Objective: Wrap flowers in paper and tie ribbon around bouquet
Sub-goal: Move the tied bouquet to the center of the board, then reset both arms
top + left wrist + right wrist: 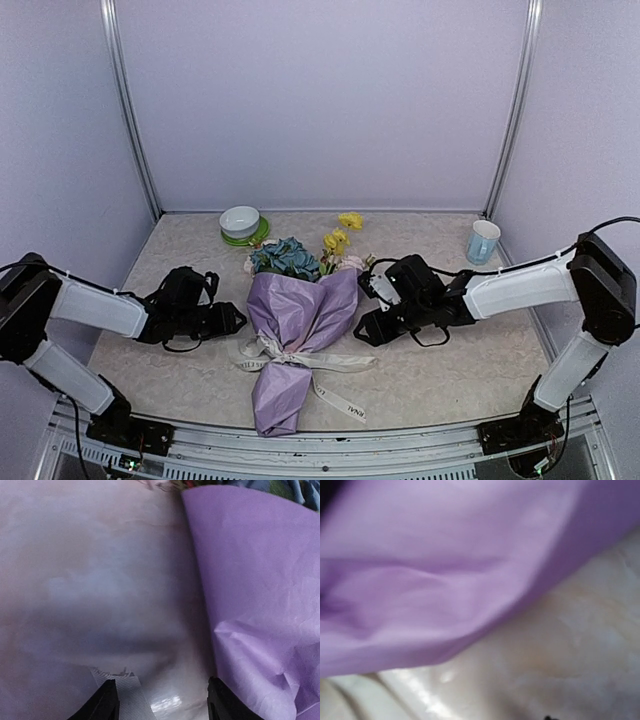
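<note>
Since the bouquet (300, 310) looks light, soft and crushable, take it at the ribbon (345, 363) knot, six o'clock of the flowers (285, 257); left gripper (238, 320) spread and empty, right gripper (362, 328) state unclear.

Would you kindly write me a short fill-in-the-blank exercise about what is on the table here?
The ribbon is tied around the ___.
The white bowl sits on a ___ plate.
The cup at the rear right is ___.
Missing words: bouquet; green; blue.
</note>
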`<state>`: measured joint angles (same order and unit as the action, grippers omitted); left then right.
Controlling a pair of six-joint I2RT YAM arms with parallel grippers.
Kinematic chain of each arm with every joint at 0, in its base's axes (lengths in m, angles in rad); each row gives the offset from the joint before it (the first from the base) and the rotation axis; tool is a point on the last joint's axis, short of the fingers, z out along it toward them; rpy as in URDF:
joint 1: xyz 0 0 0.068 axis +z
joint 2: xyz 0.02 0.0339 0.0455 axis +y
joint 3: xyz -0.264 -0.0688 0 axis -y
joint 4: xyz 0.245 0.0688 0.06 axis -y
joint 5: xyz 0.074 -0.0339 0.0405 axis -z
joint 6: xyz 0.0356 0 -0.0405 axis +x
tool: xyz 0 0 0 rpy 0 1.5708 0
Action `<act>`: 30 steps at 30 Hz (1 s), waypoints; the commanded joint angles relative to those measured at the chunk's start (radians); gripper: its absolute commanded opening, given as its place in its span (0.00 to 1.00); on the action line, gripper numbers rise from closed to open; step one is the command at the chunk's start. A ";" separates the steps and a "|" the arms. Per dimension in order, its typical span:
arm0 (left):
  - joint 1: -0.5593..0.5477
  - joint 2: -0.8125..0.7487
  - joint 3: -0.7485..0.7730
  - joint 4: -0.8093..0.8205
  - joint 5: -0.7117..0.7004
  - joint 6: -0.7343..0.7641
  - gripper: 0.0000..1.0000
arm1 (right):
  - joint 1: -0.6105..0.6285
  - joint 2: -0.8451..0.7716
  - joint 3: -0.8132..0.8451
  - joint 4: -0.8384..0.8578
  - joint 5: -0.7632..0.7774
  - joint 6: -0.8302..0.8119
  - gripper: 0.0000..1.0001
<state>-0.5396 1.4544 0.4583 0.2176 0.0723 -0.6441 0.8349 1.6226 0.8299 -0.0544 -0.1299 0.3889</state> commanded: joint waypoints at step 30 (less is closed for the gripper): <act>0.088 -0.251 0.093 -0.161 -0.383 0.118 0.99 | -0.612 -0.747 -0.383 0.111 0.102 -0.083 0.92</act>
<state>-0.4934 1.2484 0.5884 0.1158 -0.1947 -0.5560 0.3195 0.9733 0.5461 0.0208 -0.0895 0.3141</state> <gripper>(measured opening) 0.987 0.887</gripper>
